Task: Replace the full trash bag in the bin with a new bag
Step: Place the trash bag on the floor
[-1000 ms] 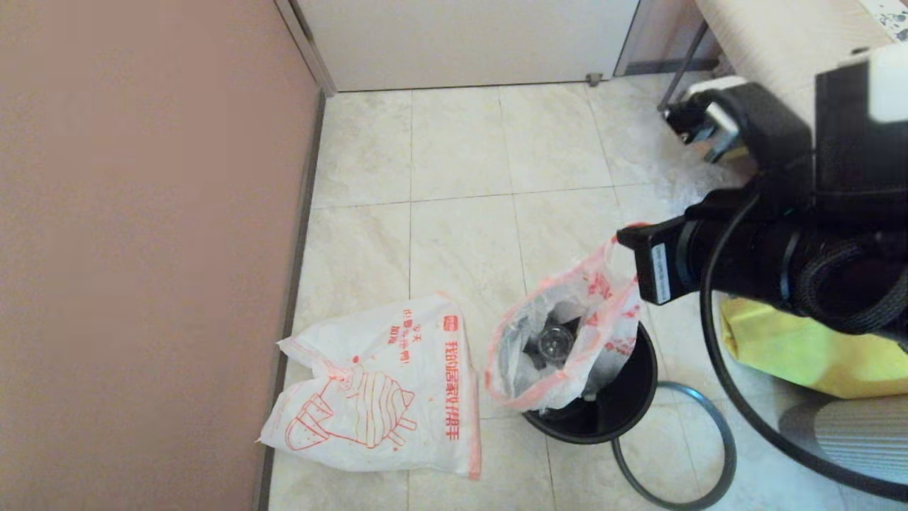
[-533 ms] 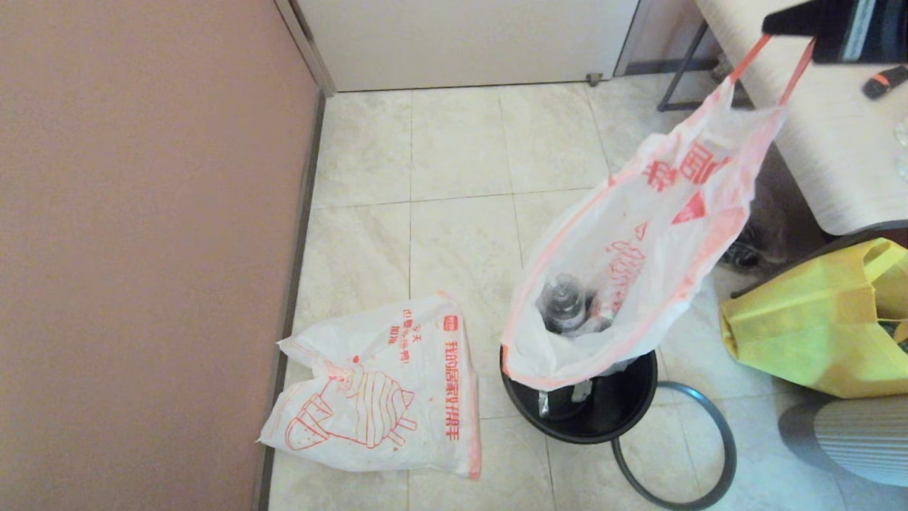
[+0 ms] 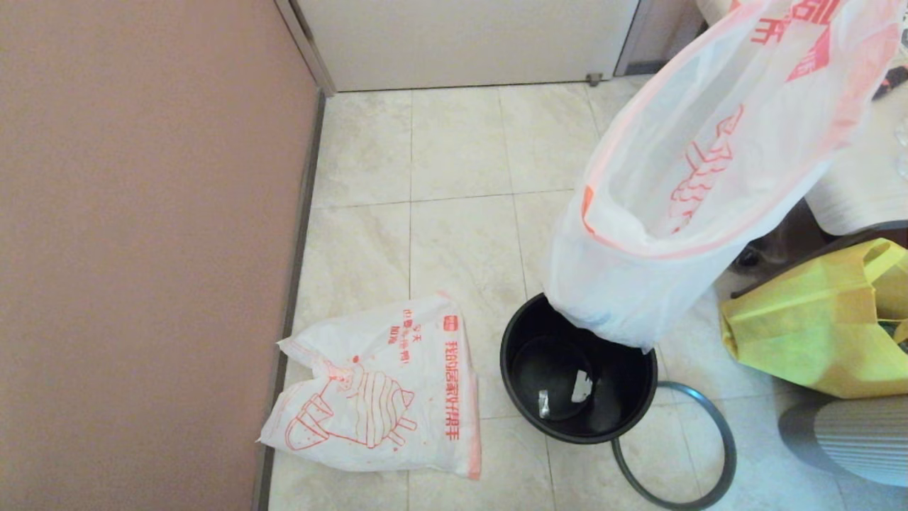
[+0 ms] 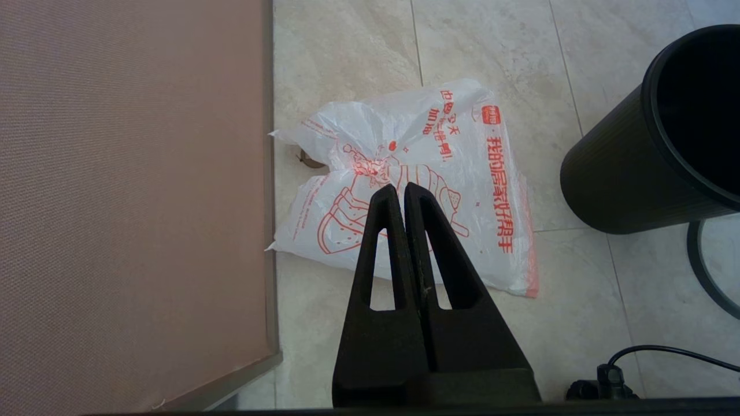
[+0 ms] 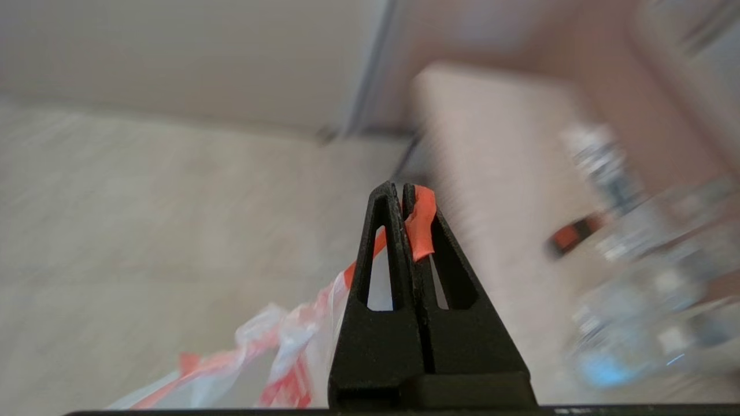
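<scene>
The full trash bag [image 3: 681, 234] hangs in the air above the right side of the bin [image 3: 578, 369], its bottom just over the black rim. My right gripper [image 5: 400, 188] is shut on the bag's orange drawstring [image 5: 421, 222]; this gripper is out of the head view. The bin holds only a few scraps. The new bag [image 3: 383, 390] lies flat on the floor left of the bin, hand drawing up. My left gripper [image 4: 400, 188] hovers shut and empty above the new bag [image 4: 416, 190], with the bin [image 4: 653, 144] to its side.
The dark-grey hoop [image 3: 681, 454] lies on the floor against the bin's near right. A yellow fabric tote [image 3: 816, 326] sits at the right in front of a table [image 3: 858, 191]. A brown wall [image 3: 142, 248] bounds the left; a door [image 3: 461, 42] stands at the back.
The right arm has lifted the full trash bag up and right, out of the bin, and left the head view. The new bag, hoop and bin stayed put.
</scene>
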